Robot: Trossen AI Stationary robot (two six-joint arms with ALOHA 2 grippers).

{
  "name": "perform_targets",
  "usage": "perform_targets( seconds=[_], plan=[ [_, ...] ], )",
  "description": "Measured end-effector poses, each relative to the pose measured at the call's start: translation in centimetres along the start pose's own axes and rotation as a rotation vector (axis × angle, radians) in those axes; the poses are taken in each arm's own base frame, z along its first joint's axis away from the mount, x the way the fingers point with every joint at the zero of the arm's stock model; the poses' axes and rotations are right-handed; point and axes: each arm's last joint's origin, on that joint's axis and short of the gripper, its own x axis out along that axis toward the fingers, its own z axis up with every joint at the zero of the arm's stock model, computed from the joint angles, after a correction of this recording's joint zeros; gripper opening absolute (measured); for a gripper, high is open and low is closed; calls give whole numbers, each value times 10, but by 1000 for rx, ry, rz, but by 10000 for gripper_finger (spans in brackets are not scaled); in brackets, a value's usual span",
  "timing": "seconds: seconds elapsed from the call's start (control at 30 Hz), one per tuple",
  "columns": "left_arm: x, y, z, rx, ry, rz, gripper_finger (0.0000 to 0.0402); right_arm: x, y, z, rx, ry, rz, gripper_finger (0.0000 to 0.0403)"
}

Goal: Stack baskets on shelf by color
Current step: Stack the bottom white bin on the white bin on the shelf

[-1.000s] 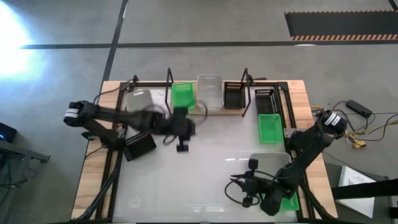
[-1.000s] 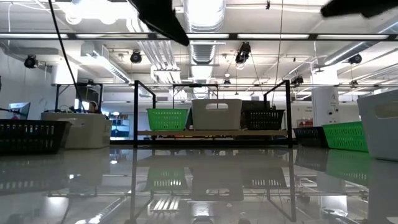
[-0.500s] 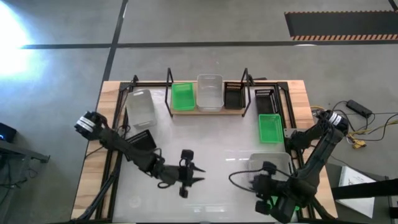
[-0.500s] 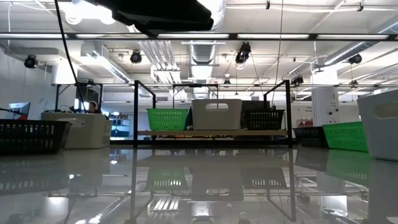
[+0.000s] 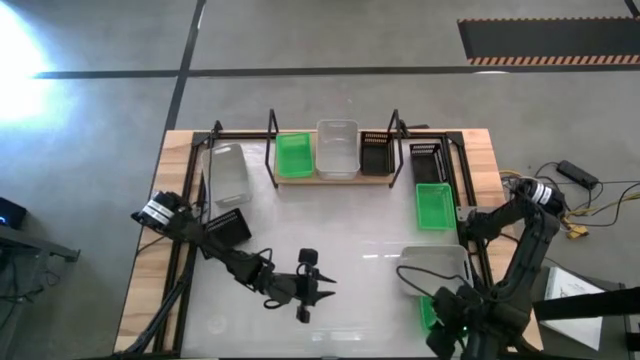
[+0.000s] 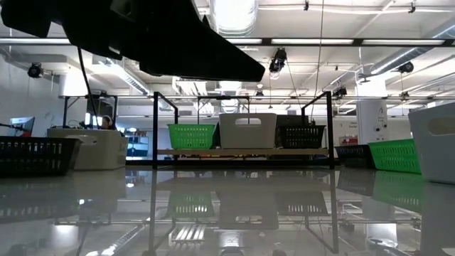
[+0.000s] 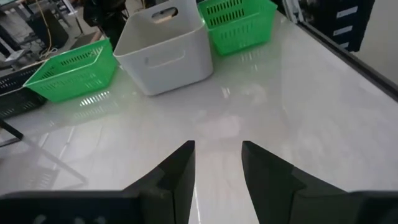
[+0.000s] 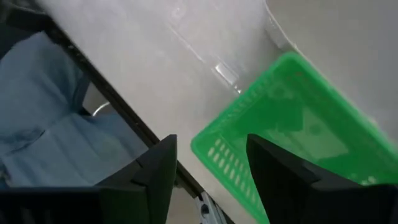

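Note:
The shelf (image 5: 335,178) stands at the table's far edge with a green basket (image 5: 293,155), a white basket (image 5: 337,148) and a black basket (image 5: 376,153) side by side on its plank. My left gripper (image 5: 322,287) hovers open over the bare table near the front middle, pointing right, with nothing between its fingers (image 7: 217,149). My right gripper (image 5: 442,320) is open at the near right corner, above a green basket (image 8: 292,130) that lies on the table beside a white basket (image 5: 432,268).
A black basket (image 5: 425,160) and a green basket (image 5: 434,205) sit right of the shelf. A white basket (image 5: 228,172) and a black basket (image 5: 228,228) sit at the left. Blue cloth (image 8: 43,118) shows beyond the near table edge. The table's middle is bare.
My left gripper has swung from beside the shelf's green basket toward the table's near edge, ending low over the front middle. My right gripper has drawn back from the table's near middle toward the near right corner, past the white basket, which has stayed in place.

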Motion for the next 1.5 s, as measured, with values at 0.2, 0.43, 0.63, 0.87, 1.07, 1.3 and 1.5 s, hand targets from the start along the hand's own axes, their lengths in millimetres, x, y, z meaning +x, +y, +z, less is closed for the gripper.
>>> perform_targets(
  seconds=[0.2, 0.43, 0.63, 0.87, 1.07, 1.3, 1.5],
  plan=[
    [-1, 0, -2, 3, 5, -2, 116, 24, 3, -11, 91, 73, -106, 179],
    [-1, -1, -3, 4, 6, -5, 116, 39, 11, -18, 45, 93, -102, 178],
    [-7, 3, 16, -18, -52, -3, 116, 20, 12, -11, -14, 37, -82, 177],
    [-11, 5, 19, -21, -56, -3, 116, 22, 11, 26, -68, -151, -145, 178],
    [-11, 6, 19, -27, -57, -3, 116, 28, 12, 70, -179, -157, -225, 195],
    [-12, 5, 16, -24, -48, -4, 116, 39, 4, 107, -111, -106, -316, 238],
    [-12, 5, 11, -44, -35, -5, 116, 49, -5, 120, -73, -78, -361, 219]
  ],
)
